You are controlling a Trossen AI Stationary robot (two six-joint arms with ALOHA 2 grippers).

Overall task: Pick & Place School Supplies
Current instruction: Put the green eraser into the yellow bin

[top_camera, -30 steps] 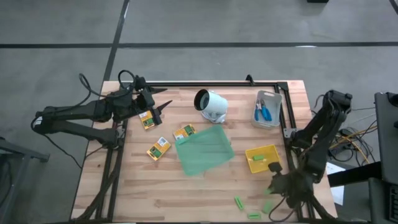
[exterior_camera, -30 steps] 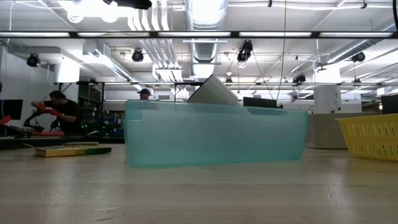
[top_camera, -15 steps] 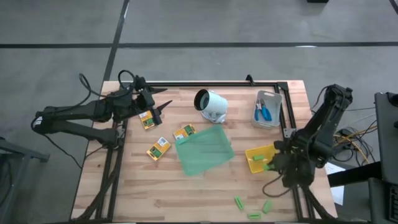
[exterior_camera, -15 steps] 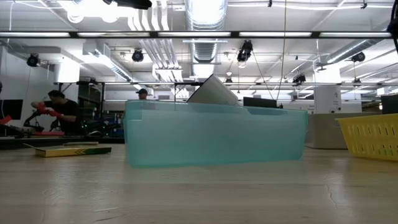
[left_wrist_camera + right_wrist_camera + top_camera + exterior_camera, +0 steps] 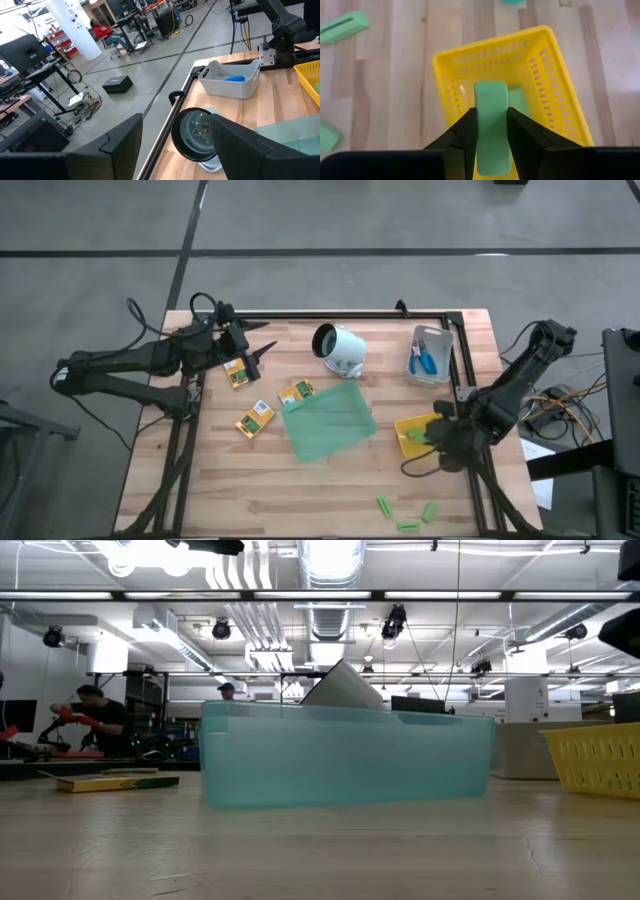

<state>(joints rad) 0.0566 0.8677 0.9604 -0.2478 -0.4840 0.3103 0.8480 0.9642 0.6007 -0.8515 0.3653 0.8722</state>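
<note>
While the left gripper (image 5: 262,353) rests over the table's far left part with its fingers (image 5: 240,145) spread apart and nothing between them, the right gripper (image 5: 490,131) hangs above the yellow tray (image 5: 449,70) near the table's right edge, its fingers clamped on a light-green block (image 5: 491,115). A second green block (image 5: 518,98) lies inside the tray, partly hidden behind the held one. Three more green blocks (image 5: 384,504) sit on the wood near the front edge, apart from the tray. Three yellow-and-green packets (image 5: 255,419) lie left of the translucent green tray (image 5: 328,421) at mid-table; one (image 5: 236,371) is just beside the left gripper. Blue-handled scissors (image 5: 425,361) rest in the grey bin (image 5: 443,372) at the far right. A white lamp-like fixture (image 5: 338,347) lies on its side near the table's far middle.
</note>
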